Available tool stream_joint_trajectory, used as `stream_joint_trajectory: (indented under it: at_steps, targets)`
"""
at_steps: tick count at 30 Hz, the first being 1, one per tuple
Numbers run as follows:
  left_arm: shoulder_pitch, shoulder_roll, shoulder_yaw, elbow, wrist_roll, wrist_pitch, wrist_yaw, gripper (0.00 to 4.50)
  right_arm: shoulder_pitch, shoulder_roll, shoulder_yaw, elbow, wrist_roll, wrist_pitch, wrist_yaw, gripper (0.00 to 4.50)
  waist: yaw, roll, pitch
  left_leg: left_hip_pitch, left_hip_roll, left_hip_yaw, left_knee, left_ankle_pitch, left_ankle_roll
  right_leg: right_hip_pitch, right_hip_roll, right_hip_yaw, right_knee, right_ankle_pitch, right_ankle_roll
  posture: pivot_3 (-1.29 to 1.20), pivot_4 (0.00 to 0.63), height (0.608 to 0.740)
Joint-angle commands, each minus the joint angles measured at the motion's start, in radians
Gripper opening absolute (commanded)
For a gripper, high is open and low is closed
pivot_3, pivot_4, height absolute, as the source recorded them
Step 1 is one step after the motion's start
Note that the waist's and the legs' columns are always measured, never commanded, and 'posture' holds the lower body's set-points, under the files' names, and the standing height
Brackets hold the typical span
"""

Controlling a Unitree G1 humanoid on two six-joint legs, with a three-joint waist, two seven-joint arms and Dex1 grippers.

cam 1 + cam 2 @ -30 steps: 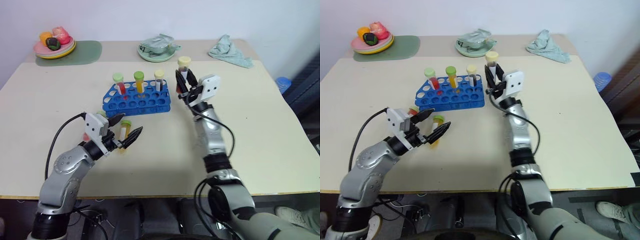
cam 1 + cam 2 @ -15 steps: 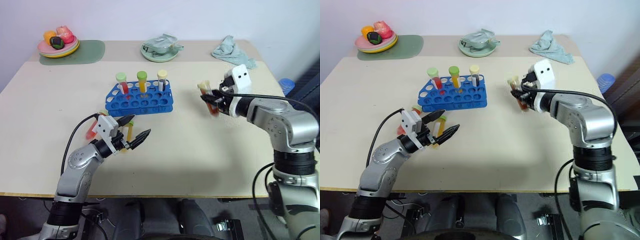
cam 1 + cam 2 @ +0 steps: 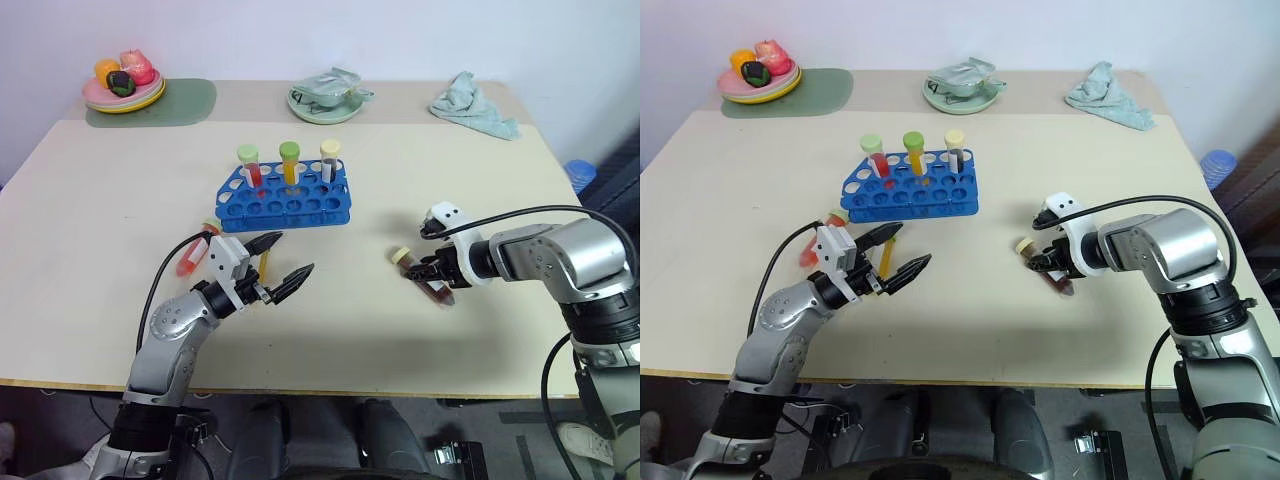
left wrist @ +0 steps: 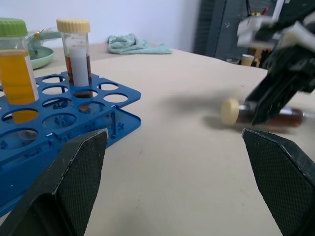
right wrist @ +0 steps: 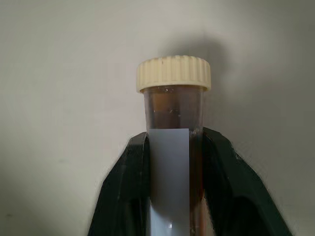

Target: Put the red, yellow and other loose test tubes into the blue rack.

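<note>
Brown tube down on the surface, right of the blue rack (image 3: 285, 197)!
The dark brown tube (image 3: 424, 281) lies flat between the right gripper (image 3: 433, 277)'s fingers; whether they're clamped, I can't tell. Let go, it could roll. Left gripper (image 3: 279, 264) gapes empty near the red tube (image 3: 193, 254).

My right claw (image 5: 172, 162) has smooth, slightly glossy black plastic fingers beside a clear plastic tube (image 5: 173, 147) with a ribbed cream cap and a matt white paper label. The blue rack (image 3: 285, 195) is glossy plastic; my left claw's pads (image 4: 81, 169) look finely textured. The desk (image 3: 400, 330) is smooth and matt, and the green cloth (image 3: 472, 105) looks soft and crumpled.
</note>
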Motion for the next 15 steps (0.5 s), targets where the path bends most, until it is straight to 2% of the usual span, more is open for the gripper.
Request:
stream_joint_trajectory:
  at_steps: [1, 3, 6, 15]
  targets:
    - [-0.009, 0.001, 0.001, -0.009, 0.009, -0.025, -0.006, 4.50, -0.038, -0.002, 0.012, 0.024, -0.025, -0.033, 0.014, 3.35, 0.003, 0.000, 0.000, 0.000, 0.000, 0.000, 0.000, 0.000, 0.000, 0.000, 0.000, 0.000, 0.000, 0.000, 0.000, 0.00, 0.150, 0.740]
    - [-0.005, 0.003, -0.002, -0.008, 0.017, -0.027, -0.005, 4.50, -0.040, -0.002, 0.030, 0.033, -0.041, -0.033, 0.009, 4.29, 0.005, 0.000, 0.000, 0.000, 0.000, 0.000, 0.000, 0.000, 0.000, 0.000, 0.000, 0.000, 0.000, 0.000, 0.000, 0.00, 0.150, 0.740]
    - [0.003, 0.001, -0.004, -0.012, 0.021, -0.024, -0.003, 4.50, -0.064, -0.014, 0.097, 0.019, -0.057, 0.019, 0.005, 4.29, 0.004, 0.000, 0.000, 0.000, 0.000, 0.000, 0.001, 0.000, 0.000, 0.001, 0.000, 0.000, -0.001, 0.000, 0.000, 0.00, 0.150, 0.740]
    - [0.008, -0.005, -0.011, -0.007, 0.025, -0.026, -0.008, 4.50, -0.147, 0.043, 0.097, 0.028, -0.037, 0.218, -0.041, 4.29, 0.008, 0.000, 0.000, 0.000, 0.000, -0.001, 0.000, 0.000, 0.000, 0.001, 0.000, 0.000, -0.001, 0.000, 0.000, 0.00, 0.150, 0.740]
